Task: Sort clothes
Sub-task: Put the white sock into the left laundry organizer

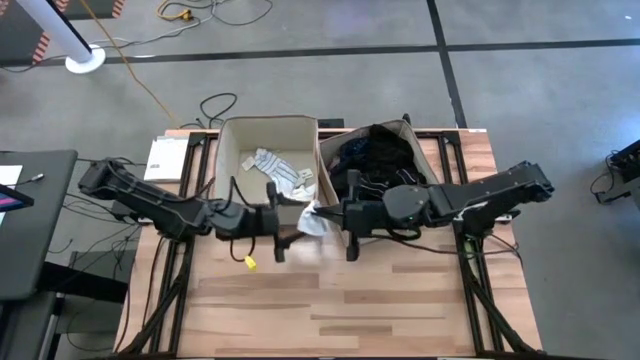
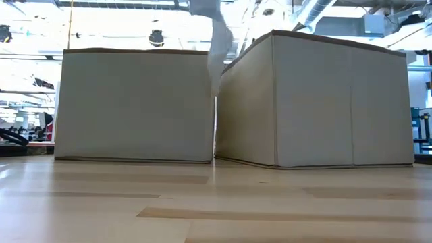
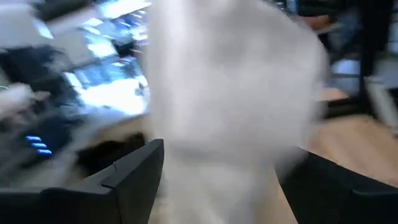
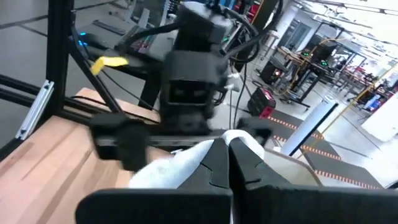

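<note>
The right gripper is clamping one white cloth [image 1: 316,221] and the left gripper is closing on it, just near of the two bins.

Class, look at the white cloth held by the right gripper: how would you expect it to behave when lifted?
The white cloth is probably floppy: in the low view it hangs as a limp strip between the bins. It likely weighs little, since the right gripper pinches only an edge. It may fall if the right gripper releases.
</note>
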`<control>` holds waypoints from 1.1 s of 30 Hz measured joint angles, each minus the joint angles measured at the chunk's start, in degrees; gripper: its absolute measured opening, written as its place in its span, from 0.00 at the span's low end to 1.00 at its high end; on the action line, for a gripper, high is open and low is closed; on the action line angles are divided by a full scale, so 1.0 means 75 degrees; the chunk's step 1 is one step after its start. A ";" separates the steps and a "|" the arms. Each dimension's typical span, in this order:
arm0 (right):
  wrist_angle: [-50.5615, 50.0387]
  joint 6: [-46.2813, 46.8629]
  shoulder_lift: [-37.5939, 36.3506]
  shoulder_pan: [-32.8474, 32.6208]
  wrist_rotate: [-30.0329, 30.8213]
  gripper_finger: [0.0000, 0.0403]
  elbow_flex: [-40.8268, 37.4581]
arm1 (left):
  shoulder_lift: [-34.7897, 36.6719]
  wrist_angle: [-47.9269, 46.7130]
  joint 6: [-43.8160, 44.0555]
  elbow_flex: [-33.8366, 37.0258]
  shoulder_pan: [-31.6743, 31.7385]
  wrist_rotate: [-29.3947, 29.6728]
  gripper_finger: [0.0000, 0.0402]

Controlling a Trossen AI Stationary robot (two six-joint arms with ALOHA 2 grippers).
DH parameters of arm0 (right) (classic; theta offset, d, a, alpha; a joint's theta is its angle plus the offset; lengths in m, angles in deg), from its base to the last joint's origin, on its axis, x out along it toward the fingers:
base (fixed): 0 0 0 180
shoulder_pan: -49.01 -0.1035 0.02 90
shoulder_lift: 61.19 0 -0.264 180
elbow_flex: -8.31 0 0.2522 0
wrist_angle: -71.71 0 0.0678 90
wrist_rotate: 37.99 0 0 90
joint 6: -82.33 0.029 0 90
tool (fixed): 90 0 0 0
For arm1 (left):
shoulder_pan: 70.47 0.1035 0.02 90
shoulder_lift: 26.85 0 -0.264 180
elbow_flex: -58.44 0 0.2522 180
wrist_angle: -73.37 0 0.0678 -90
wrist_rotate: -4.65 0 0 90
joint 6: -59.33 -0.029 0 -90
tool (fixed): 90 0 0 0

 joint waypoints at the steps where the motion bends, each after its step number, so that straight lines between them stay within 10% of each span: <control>1: -0.0024 0.0000 0.0000 0.0000 -0.0004 0.00 0.0000 | 0.0004 0.0124 -0.0193 -0.0003 0.0043 0.0146 0.71; 15: -0.0427 -0.0060 0.0003 -0.0334 0.0046 0.00 0.0000 | 0.0109 0.0162 -0.2310 -0.0015 0.0453 0.0526 0.03; 33: -0.1880 0.1364 0.0000 -0.0317 0.0514 0.34 0.0000 | 0.0117 -0.2470 -0.4138 -0.2492 0.1437 0.1366 0.00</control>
